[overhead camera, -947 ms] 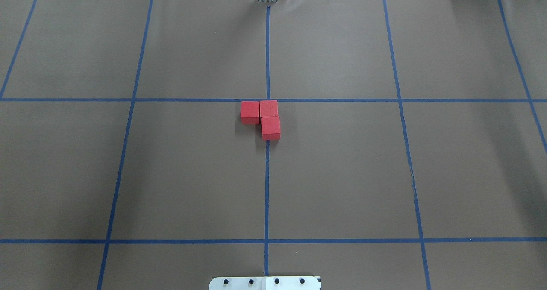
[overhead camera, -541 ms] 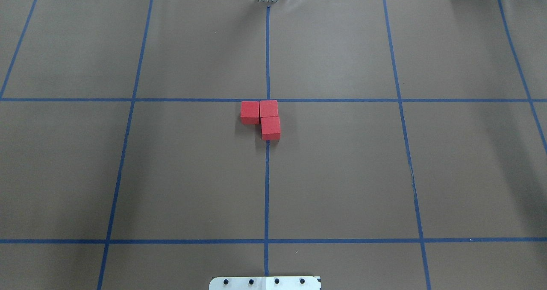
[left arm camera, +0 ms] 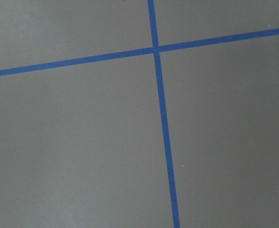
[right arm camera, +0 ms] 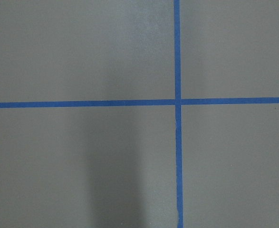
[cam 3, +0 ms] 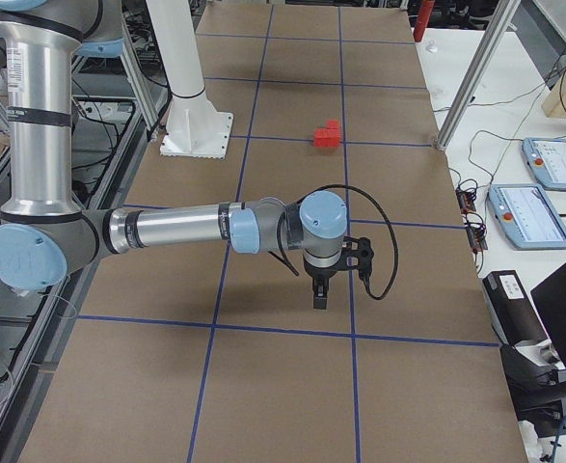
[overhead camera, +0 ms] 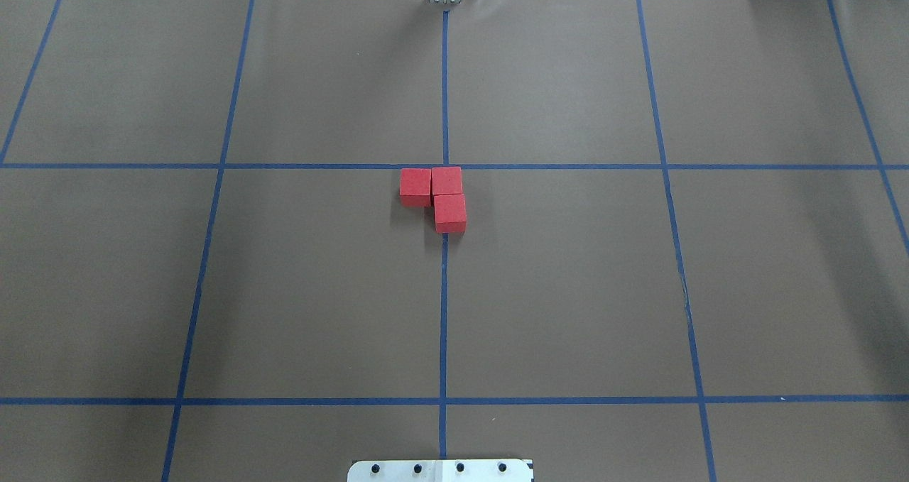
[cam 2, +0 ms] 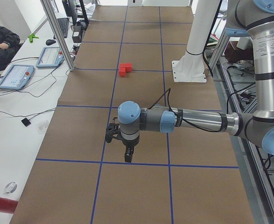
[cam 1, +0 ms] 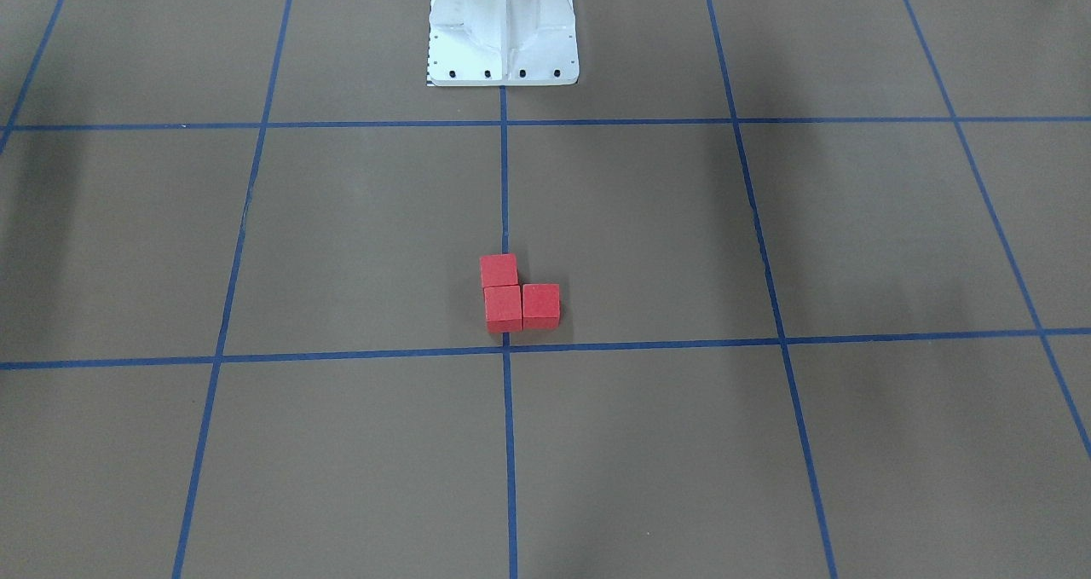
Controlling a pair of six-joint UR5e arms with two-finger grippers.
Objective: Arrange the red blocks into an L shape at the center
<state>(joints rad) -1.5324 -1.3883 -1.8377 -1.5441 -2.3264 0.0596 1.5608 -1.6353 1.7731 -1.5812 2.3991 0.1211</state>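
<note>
The three red blocks (overhead camera: 447,182) sit as they did a second ago: none has shifted in the overhead view, so what has just changed is nothing at all. That suggests the shaping is done. They lie flat in the middle of the tabletop (overhead camera: 568,290), faces touching. The corner block is tucked just on the robot's side of the center (overhead camera: 445,166), where the tape lines cross. One block is beside it toward the tabletop's left end, and one in front of it toward the robot's edge, on the middle tape line. By my reading that is a proper L at the right place, with at most a slight unevenness between faces. No arm shows in the overhead or front views. The left arm (cam 2: 174,120) hangs over the tabletop toward the left end, and the right arm (cam 3: 205,230) toward the right end, both well apart from the blocks. Whether the left jaws or the right jaws are clenched or released I cannot tell from the side views, and the wrist cameras show only brown surface and tape. The blocks are well apart from every edge and corner, and from the white base (cam 1: 503,33).
</note>
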